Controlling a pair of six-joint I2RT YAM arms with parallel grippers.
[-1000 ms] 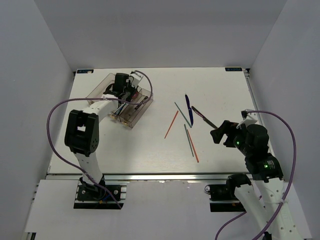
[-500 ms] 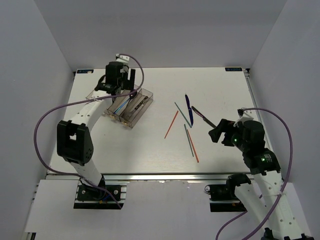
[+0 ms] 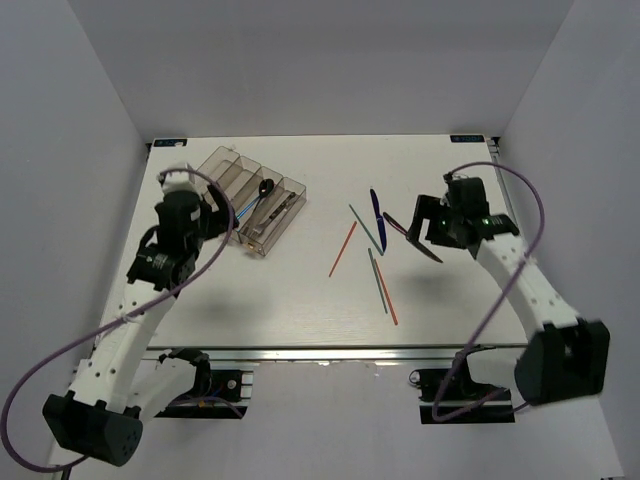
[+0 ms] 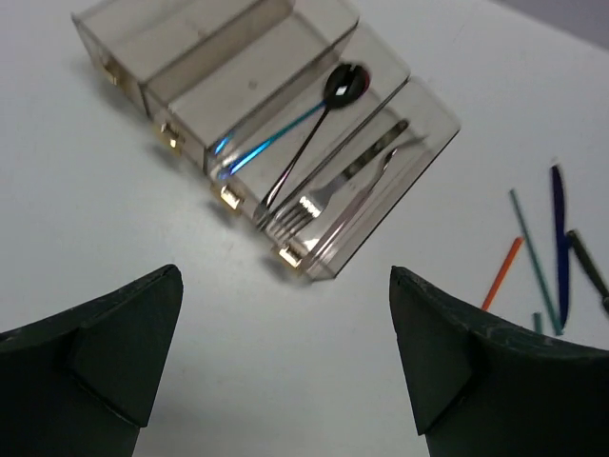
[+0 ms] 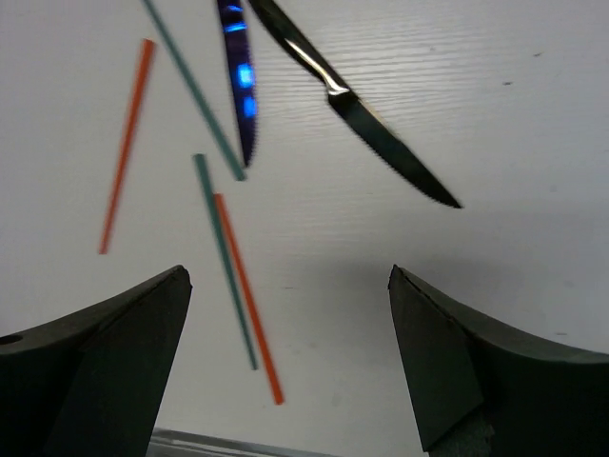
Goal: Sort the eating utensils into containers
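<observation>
The containers are one smoky clear tray [image 3: 216, 162] [image 4: 190, 48] with long side-by-side compartments at the far left. In it lie a dark spoon [image 3: 264, 188] [image 4: 324, 109] and a silver fork [image 4: 343, 186]. My left gripper [image 3: 222, 220] [image 4: 285, 362] hangs open and empty just short of the tray's near end. On the table right of centre lie a blue knife [image 3: 375, 215] [image 5: 238, 76], a dark knife [image 3: 405, 233] [image 5: 352, 105], two orange chopsticks [image 3: 343, 248] [image 5: 124, 143] and two green chopsticks [image 3: 366, 228] [image 5: 225, 252]. My right gripper [image 3: 425, 228] [image 5: 285, 362] hovers open by the dark knife.
White walls close in the table on the left, the far side and the right. The metal rail with both arm bases runs along the near edge [image 3: 300, 352]. The second orange chopstick [image 3: 388, 298] lies closest to that edge.
My left gripper opened, came out of the tray and drew back toward the near left; the dark spoon now lies in the tray. My right arm swung from the near right toward the knives.
</observation>
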